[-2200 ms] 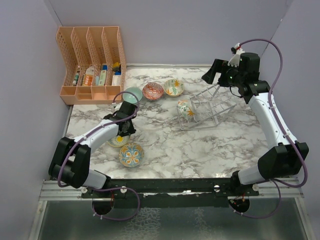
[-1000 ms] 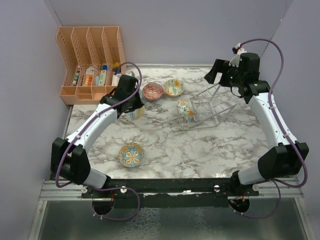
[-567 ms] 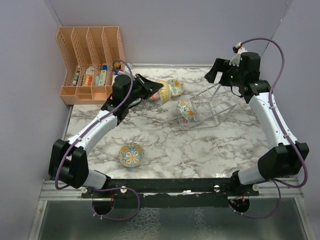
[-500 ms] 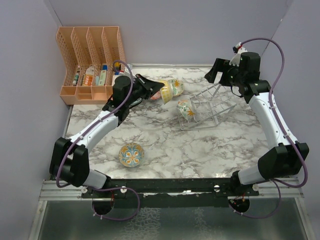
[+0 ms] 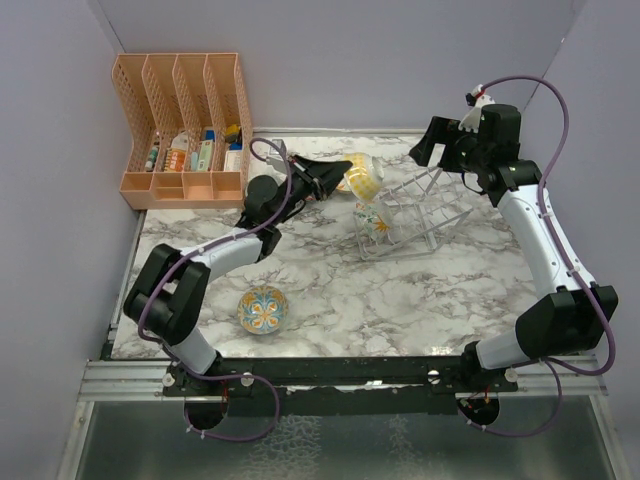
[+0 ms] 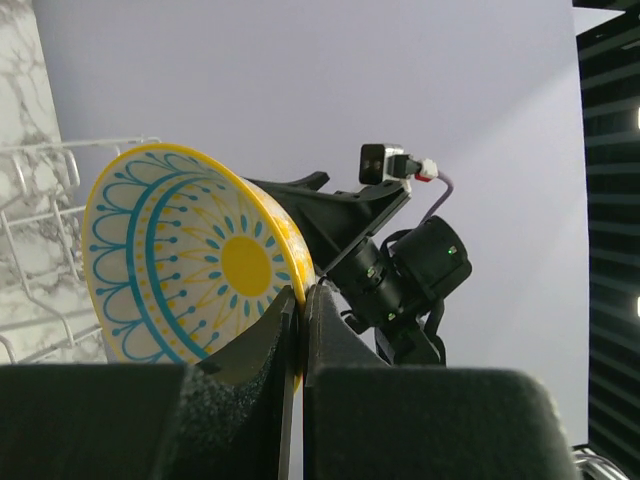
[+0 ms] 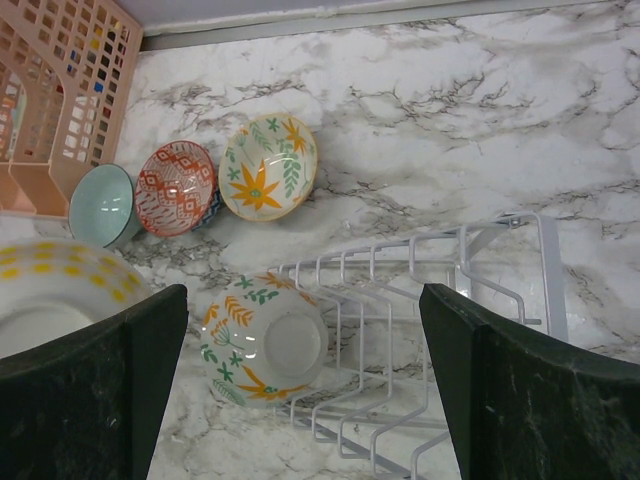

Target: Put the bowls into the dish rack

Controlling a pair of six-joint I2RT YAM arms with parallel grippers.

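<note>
My left gripper (image 5: 338,180) is shut on the rim of a yellow and blue patterned bowl (image 5: 362,178) and holds it in the air, on edge, just left of the wire dish rack (image 5: 425,208). The left wrist view shows the jaws (image 6: 301,300) pinching that bowl (image 6: 190,255). One floral bowl (image 5: 372,220) stands in the rack's near end (image 7: 263,340). A blue and orange bowl (image 5: 263,309) lies at the front left. In the right wrist view a teal bowl (image 7: 103,203), a red bowl (image 7: 176,187) and a flower bowl (image 7: 267,166) lie on the table. My right gripper (image 5: 432,150) is open above the rack's far end.
The orange plastic organizer (image 5: 185,125) with small items stands at the back left corner. The marble table (image 5: 400,290) ends at purple walls behind and to both sides. My left arm stretches across the table's left half.
My left gripper took the yellow bowl from the front left, lifted it and carried it right and back to the rack's side. The right arm stayed still.
</note>
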